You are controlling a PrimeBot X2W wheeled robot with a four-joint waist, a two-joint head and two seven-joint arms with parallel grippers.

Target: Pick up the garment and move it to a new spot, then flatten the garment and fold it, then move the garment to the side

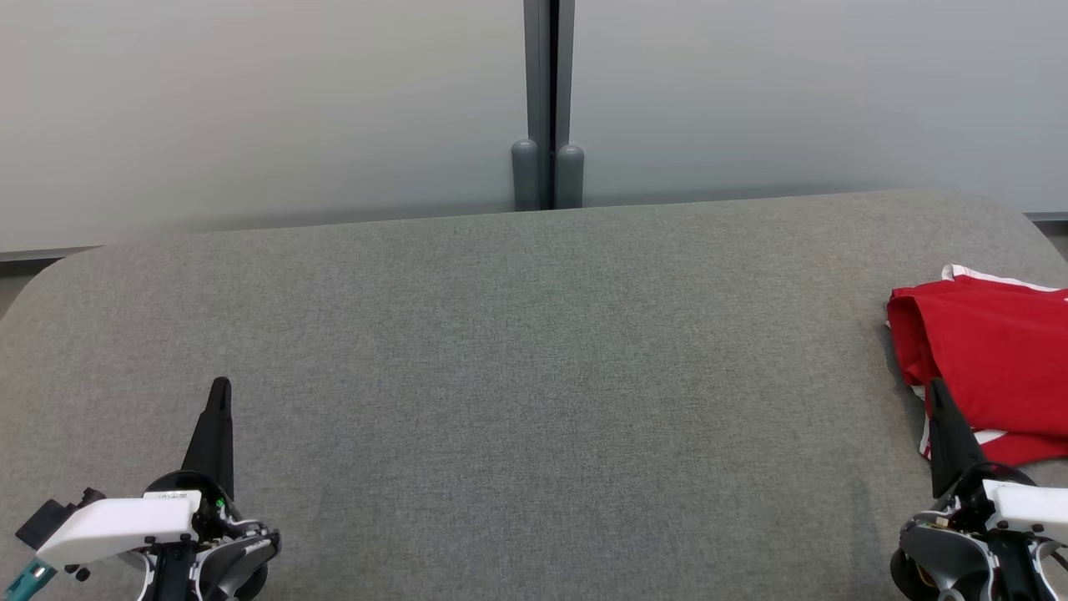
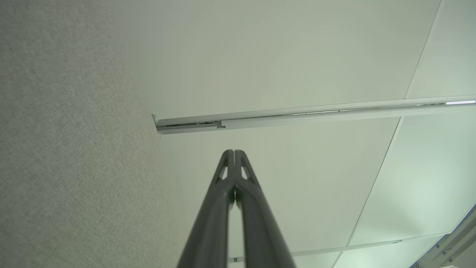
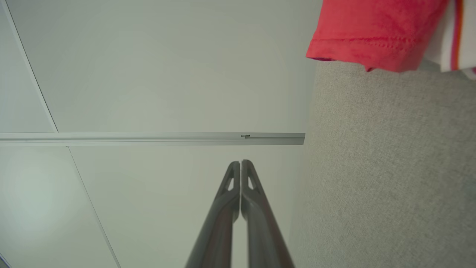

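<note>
Lying bunched at 3 o'clock on the grey padded table [image 1: 534, 376], a red garment [image 1: 993, 359] with white striped trim runs off the head view's right edge. It looks light, soft and floppy (likely to sag if lifted by one corner), so a pinch on the stitched hem or on the doubled fold at its 9 o'clock side seems safest. Its visible part seems to run from 3 to 4 o'clock, but the full length is cut off. The left gripper [image 1: 220, 388] at 7 o'clock and the right gripper [image 1: 936, 386] at 4 o'clock, near the cloth, both have fingers pressed together, holding nothing.
</note>
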